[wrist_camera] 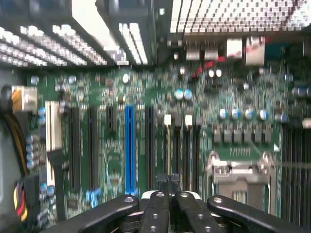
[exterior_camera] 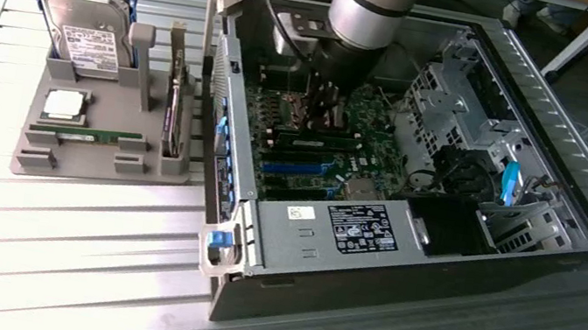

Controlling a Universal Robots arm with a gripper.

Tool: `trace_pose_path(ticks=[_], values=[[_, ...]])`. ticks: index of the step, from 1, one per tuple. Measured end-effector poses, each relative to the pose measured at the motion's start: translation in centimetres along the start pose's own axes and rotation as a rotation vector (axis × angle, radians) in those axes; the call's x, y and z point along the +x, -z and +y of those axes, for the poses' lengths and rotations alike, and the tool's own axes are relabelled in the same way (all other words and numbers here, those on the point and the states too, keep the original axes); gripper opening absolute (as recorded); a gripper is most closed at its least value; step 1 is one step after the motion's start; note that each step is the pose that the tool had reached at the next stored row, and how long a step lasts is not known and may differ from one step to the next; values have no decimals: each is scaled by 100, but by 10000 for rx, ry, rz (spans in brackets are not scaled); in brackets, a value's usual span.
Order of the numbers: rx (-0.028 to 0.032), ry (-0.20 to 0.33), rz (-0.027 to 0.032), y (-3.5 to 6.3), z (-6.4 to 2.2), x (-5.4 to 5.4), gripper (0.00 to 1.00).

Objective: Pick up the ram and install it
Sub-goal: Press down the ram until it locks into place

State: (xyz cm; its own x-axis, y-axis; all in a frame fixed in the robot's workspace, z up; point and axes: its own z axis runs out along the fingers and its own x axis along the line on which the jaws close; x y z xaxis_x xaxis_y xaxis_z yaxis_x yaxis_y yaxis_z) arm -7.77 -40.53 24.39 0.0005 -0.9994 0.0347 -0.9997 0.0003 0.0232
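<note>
The arm [exterior_camera: 373, 0] reaches down from the upper centre of the exterior frame into the open computer case [exterior_camera: 414, 157], which lies on its side on the slatted metal worktop [exterior_camera: 56, 251]. The end effector [exterior_camera: 323, 116] stands over the motherboard [exterior_camera: 327, 148] at mid-frame. Its fingers [wrist_camera: 170, 213] are clenched together, as the wrist view shows at lower centre, with a thin upright edge gripped between them; this appears to be the ram [wrist_camera: 169, 187], though little of it is visible.

In the exterior view a dark, narrow stick lies along the board just below the end effector, at the memory slots; whether it is seated cannot be told.

At the left of the exterior frame a grey parts holder [exterior_camera: 85, 141] sits on the worktop, just beside the case. It carries a second ram stick [exterior_camera: 97, 137] lying flat in its lower section, a square silver processor [exterior_camera: 65, 103] above that, a hard drive [exterior_camera: 85, 30] at the upper end, and an expansion card [exterior_camera: 174, 102] standing on edge along its right side.
</note>
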Motion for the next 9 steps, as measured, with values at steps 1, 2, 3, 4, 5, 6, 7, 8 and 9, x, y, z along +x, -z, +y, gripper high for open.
trace_pose_path(ticks=[1, 2, 3, 4, 5, 6, 7, 8, 9], values=[[0, -1, 0, -38, 30, -1, 9], [-1, 0, 3, -81, 41, -2, 9], [-1, 2, 8, -134, 87, -3, 9], [-1, 1, 3, -145, 99, -4, 9], [8, -1, -8, -90, 100, -5, 9], [2, 0, 10, -19, 102, -1, 9], [3, -1, 40, 21, 79, 0, 9], [-10, -1, 90, 25, -1, -1, 9], [-29, -2, 122, 28, -112, -3, 9]])
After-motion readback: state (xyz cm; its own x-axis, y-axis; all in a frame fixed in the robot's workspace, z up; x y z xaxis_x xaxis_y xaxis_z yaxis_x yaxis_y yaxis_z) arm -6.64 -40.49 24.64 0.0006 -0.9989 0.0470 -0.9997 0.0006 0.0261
